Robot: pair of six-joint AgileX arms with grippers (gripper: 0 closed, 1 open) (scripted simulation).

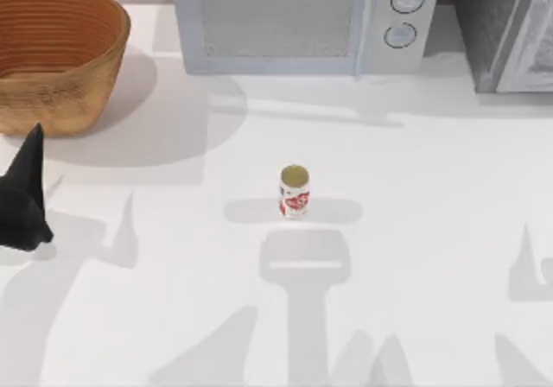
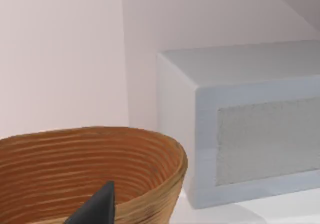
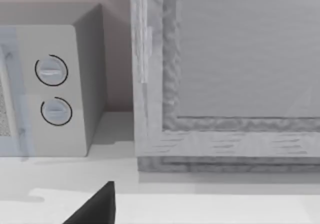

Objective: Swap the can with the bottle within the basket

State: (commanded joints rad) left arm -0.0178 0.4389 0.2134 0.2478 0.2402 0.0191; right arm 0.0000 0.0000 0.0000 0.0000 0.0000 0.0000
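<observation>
From above, a plain white table [image 1: 415, 231] runs back to a pale pinkish wall. One can [image 1: 295, 191] stands upright near the table's middle, well apart from everything else. One basket [image 1: 54, 57] sits at the far left corner; what shows of its inside holds nothing. One pale microwave [image 1: 298, 20] stands along the back edge, with two round dials on its right panel, and one grey box-like cabinet [image 1: 505, 28] stands just to its right. The left gripper [image 1: 24, 199] is a dark pointed shape at the table's left edge, just in front of the basket; whether its fingers are apart or closed cannot be told, and it holds nothing visible.

The left wrist view shows the basket [image 2: 125, 169] close up, its ribbed wall beside the microwave [image 2: 240, 124], against the same wall, with one dark fingertip [image 2: 97, 206] before the basket.

The right wrist view shows the microwave's [image 3: 60, 89] two dials, the grey cabinet [image 3: 225, 79] beside it, and one dark fingertip [image 3: 95, 206] over white table; the right gripper's opening cannot be told
</observation>
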